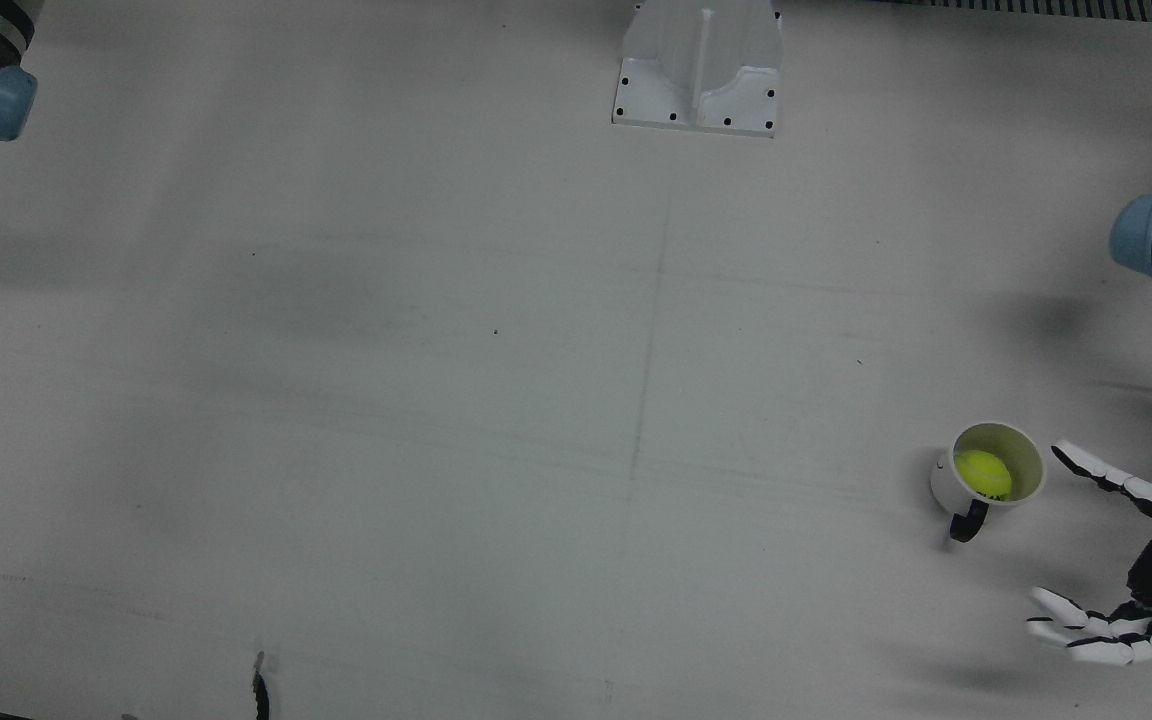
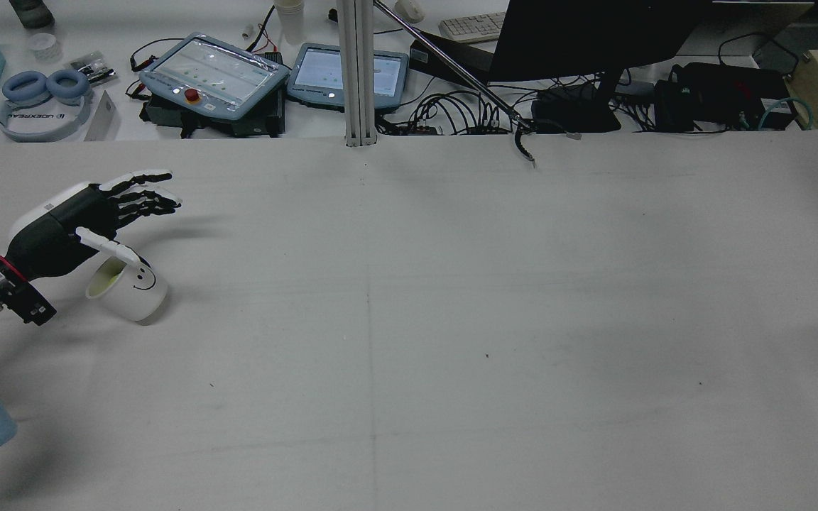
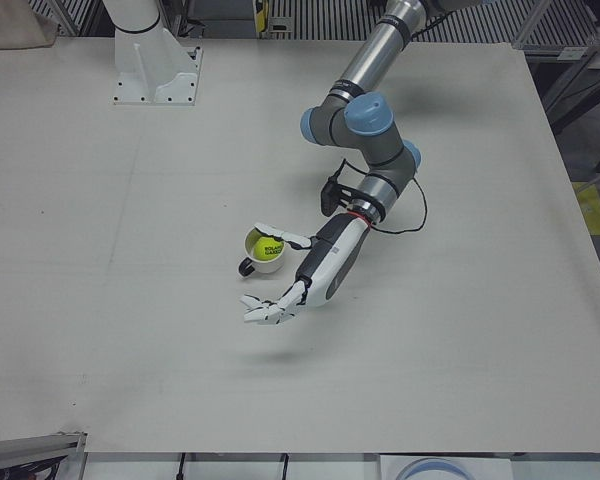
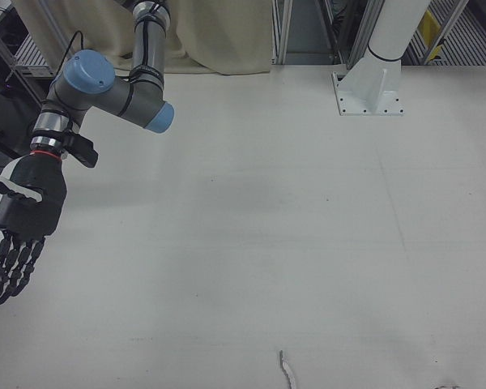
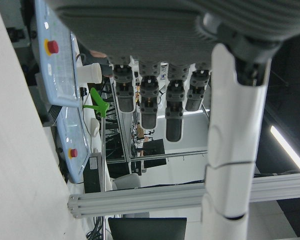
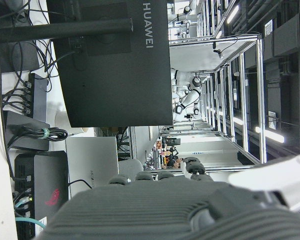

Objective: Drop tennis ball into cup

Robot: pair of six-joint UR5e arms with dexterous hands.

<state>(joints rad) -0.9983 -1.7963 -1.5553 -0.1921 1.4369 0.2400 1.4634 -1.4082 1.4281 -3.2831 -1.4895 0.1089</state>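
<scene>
The yellow-green tennis ball (image 1: 983, 472) lies inside the white cup (image 1: 941, 487) with a black handle and a smiley face, well in from the table's edge on the left arm's side. The cup shows in the rear view (image 2: 136, 292) and the left-front view (image 3: 251, 243), with the ball (image 3: 270, 253) in it. My left hand (image 1: 1126, 560) is open and empty, fingers spread, hovering beside and above the cup; it also shows in the rear view (image 2: 89, 216) and the left-front view (image 3: 310, 280). My right hand (image 4: 20, 223) is open and empty, far off at the opposite side.
A white pedestal base (image 1: 698, 70) stands at the robot's side of the table. A small dark cable end (image 1: 260, 690) lies near the operators' edge. Pendants, cables and a monitor (image 2: 565, 42) crowd the bench beyond the table.
</scene>
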